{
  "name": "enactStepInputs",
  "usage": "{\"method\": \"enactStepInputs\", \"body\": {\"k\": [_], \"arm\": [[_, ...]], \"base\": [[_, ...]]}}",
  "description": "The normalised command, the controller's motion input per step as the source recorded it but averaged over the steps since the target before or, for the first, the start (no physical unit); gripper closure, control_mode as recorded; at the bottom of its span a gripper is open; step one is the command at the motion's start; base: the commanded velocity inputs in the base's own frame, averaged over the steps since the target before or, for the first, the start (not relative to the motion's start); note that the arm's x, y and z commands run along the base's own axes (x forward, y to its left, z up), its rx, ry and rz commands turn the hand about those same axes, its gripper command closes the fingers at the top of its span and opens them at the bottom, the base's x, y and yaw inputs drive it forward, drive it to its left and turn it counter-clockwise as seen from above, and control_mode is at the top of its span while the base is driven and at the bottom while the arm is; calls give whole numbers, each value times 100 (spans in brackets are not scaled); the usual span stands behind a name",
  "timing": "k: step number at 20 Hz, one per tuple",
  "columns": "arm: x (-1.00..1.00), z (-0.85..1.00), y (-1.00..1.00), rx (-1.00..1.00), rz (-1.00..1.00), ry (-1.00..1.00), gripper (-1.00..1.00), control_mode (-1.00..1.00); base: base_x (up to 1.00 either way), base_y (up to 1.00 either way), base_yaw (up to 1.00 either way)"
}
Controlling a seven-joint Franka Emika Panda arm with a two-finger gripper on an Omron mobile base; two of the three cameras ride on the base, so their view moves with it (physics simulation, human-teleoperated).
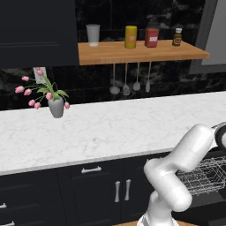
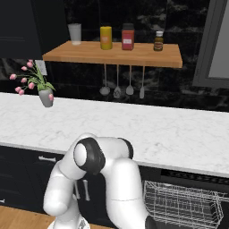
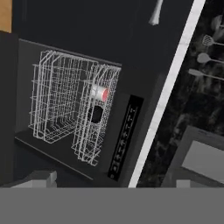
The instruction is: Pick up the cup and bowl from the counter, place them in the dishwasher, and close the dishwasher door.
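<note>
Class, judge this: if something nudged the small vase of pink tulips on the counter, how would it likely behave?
The vase looks narrow-based under tall, spreading tulips, so it would probably tip easily. It appears to lean already. On the smooth counter it might slide first.

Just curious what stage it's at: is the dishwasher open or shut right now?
Open. The dishwasher shows its wire rack pulled out below the counter, uncovered by any front panel.
</note>
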Motion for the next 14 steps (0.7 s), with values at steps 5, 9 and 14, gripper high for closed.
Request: {"method": "enactStepInputs", "body": {"k": [5,9,14], "arm": [[-47,-37,-12,11,-8,11,-100,-100],[-13,-58,0,19,0,1,-100,-100],[0,-66,0,19,0,0,-100,-100]], "base": [[0,0,0],[0,0,0],[0,0,0]]}}
